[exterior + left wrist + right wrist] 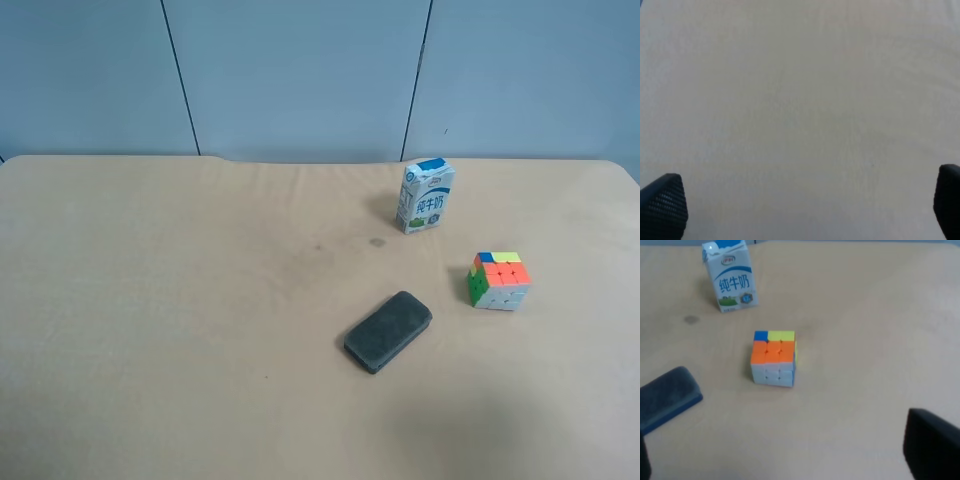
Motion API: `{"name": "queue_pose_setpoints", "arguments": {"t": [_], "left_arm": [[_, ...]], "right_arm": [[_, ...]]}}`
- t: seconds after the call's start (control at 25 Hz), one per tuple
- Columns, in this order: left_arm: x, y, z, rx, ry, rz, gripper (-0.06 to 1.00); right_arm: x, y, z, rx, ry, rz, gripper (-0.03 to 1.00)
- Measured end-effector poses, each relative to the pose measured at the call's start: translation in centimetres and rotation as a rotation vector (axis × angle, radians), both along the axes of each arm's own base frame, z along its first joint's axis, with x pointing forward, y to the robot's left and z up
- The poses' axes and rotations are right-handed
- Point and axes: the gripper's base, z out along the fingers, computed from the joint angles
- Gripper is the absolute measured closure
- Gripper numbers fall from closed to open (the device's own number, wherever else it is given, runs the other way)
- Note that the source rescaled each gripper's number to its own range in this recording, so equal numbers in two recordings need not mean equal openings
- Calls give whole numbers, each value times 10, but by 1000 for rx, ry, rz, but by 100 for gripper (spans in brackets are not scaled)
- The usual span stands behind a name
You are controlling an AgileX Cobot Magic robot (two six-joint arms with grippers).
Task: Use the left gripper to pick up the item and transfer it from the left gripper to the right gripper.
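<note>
The puzzle cube (498, 280) sits on the tan table (150, 300) toward the exterior high view's right, with orange, yellow and blue stickers on top and green and white on its sides. It also shows in the right wrist view (773, 358), ahead of my right gripper (790, 460), which is open and empty with its jaws wide apart. My left gripper (805, 207) is open and empty over bare table; only its two black fingertips (664, 206) show. The cube is not in the left wrist view. Neither arm shows in the exterior high view.
A white-and-blue milk carton (425, 196) stands upright behind the cube, also in the right wrist view (730, 276). A dark grey rounded block (388, 331) lies flat near the table's middle, also in the right wrist view (667, 396). A blue-grey wall is behind the table.
</note>
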Motion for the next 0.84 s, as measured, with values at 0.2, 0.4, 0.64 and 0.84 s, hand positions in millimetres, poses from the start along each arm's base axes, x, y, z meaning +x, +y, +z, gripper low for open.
{"name": "queue_pose_setpoints", "arguments": {"t": [0.2, 0.4, 0.64, 0.84], "left_arm": [[0, 0, 0, 0, 0, 0, -5], [0, 0, 0, 0, 0, 0, -5], [0, 0, 0, 0, 0, 0, -5], [0, 0, 0, 0, 0, 0, -5]], "right_arm": [[0, 0, 0, -4, 1, 3, -3], [0, 0, 0, -5, 1, 4, -3], [0, 0, 0, -5, 1, 4, -3], [0, 0, 0, -5, 1, 4, -3]]}}
